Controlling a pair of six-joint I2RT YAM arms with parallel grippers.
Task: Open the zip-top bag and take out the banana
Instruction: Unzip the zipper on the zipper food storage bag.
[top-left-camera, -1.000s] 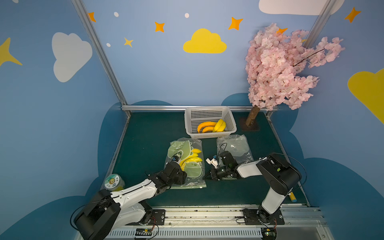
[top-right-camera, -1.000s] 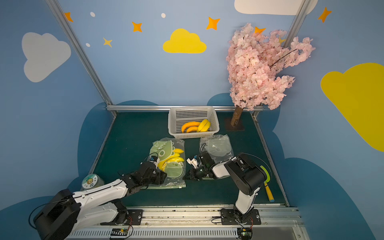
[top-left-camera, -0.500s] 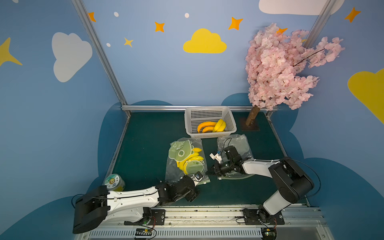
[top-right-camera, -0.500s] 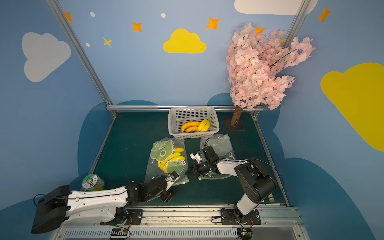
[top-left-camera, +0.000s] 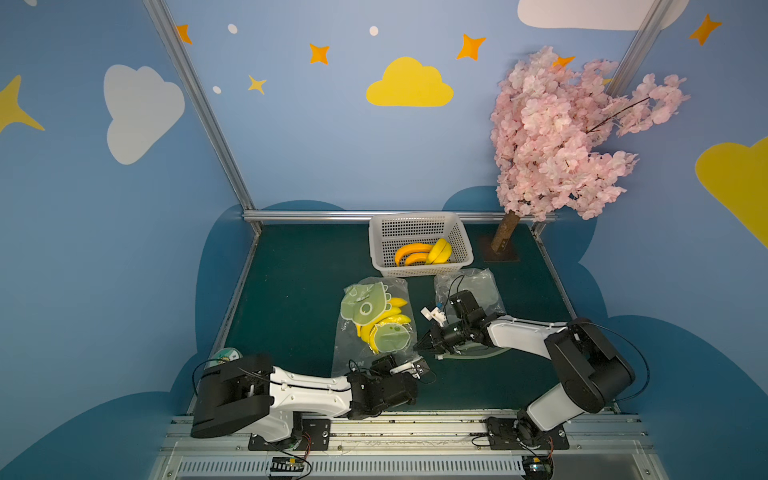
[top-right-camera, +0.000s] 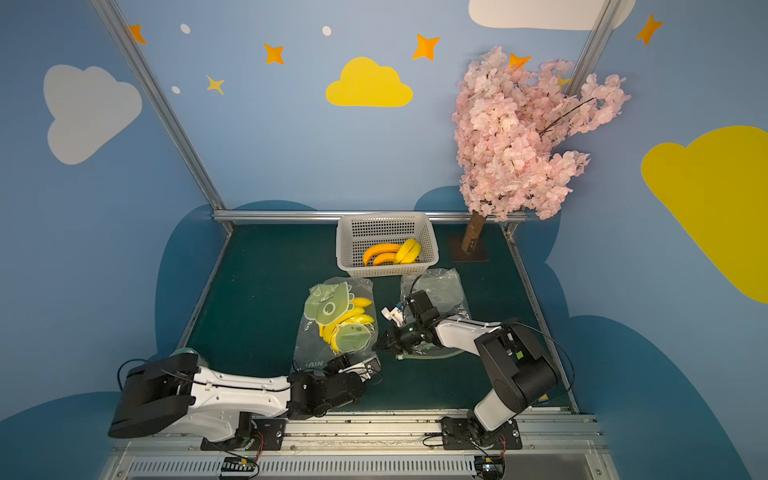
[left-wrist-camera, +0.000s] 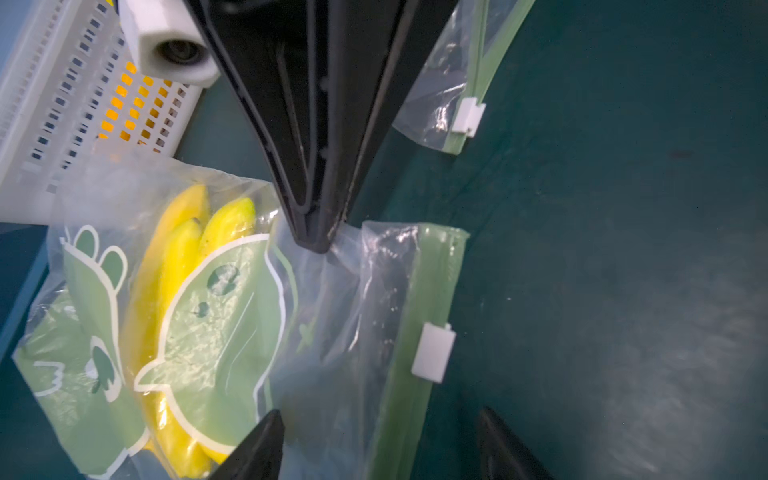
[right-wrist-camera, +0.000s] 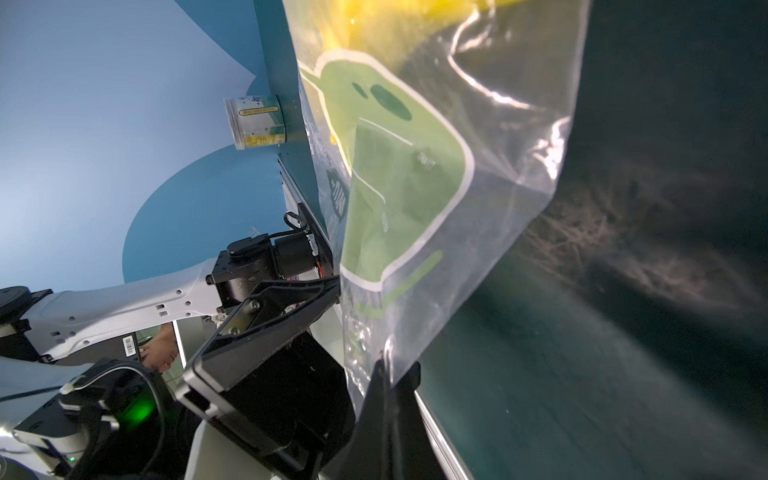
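The zip-top bag (top-left-camera: 370, 332) is lying flat on the green table (top-left-camera: 291, 291), just in front of the basket (top-left-camera: 415, 271), with the banana (left-wrist-camera: 174, 257) showing through its thin film. It is looking light, floppy and slippery, so I'd be taking it by the stiffer green zip strip (left-wrist-camera: 432, 274) or the white slider (left-wrist-camera: 432, 353). The right gripper (left-wrist-camera: 316, 243) is clamping shut on the film beside that strip. The left gripper (left-wrist-camera: 380, 446) is hanging open, jaws straddling the strip. Since a second ago the left arm has dropped low along the front edge, and the right gripper has risen a little.
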